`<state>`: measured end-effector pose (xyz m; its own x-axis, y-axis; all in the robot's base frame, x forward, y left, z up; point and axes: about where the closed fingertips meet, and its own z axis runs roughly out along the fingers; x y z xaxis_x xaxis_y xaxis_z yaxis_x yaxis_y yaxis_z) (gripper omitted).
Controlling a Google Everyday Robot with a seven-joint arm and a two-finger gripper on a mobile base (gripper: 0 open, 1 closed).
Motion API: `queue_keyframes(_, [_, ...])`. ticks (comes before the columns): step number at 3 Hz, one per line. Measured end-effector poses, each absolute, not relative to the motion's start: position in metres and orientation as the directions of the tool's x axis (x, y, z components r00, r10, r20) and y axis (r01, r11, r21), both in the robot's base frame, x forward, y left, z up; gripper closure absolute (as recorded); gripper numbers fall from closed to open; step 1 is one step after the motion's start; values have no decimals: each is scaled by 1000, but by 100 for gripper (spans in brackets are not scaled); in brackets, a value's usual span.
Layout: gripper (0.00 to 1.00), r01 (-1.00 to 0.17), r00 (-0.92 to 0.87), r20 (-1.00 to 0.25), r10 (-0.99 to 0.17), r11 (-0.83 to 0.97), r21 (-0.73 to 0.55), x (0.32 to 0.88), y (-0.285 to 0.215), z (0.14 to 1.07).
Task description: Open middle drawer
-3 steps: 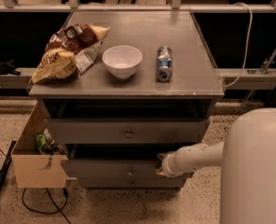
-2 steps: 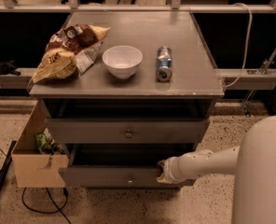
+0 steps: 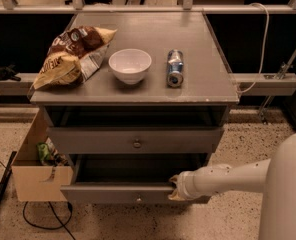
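The grey cabinet [image 3: 138, 95] shows two drawer fronts. The middle drawer [image 3: 108, 193] is the lower one, with a small round knob [image 3: 138, 199]. It stands pulled out toward me, with its dark inside showing behind the front. My gripper [image 3: 174, 188] reaches in from the right on a white arm [image 3: 223, 178]. It sits on the top edge of that front, right of the knob, shut on it. The drawer above [image 3: 88, 140] is nearly pushed in. Any lower drawer is hidden.
On the cabinet top lie a chip bag [image 3: 70, 59], a white bowl [image 3: 130, 65] and a can on its side [image 3: 175, 67]. An open cardboard box [image 3: 35, 179] stands at the cabinet's left. A black cable [image 3: 38, 219] runs on the floor. My white body [image 3: 288, 194] fills the lower right.
The middle drawer has slid out toward me together with my gripper. The dark opening behind its front is wider now.
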<state>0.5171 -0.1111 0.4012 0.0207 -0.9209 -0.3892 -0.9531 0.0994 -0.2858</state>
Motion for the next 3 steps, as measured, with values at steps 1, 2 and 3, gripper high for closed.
queue_keyframes(1, [89,-953,21,-389,-921,99,-286,517,-111,402])
queue_keyframes(2, [65,-953,21,-389,-921,99,-286,517,-111,402])
queue_keyframes(3, [34,-953,21,-389,-921,99,-286,517,-111,401])
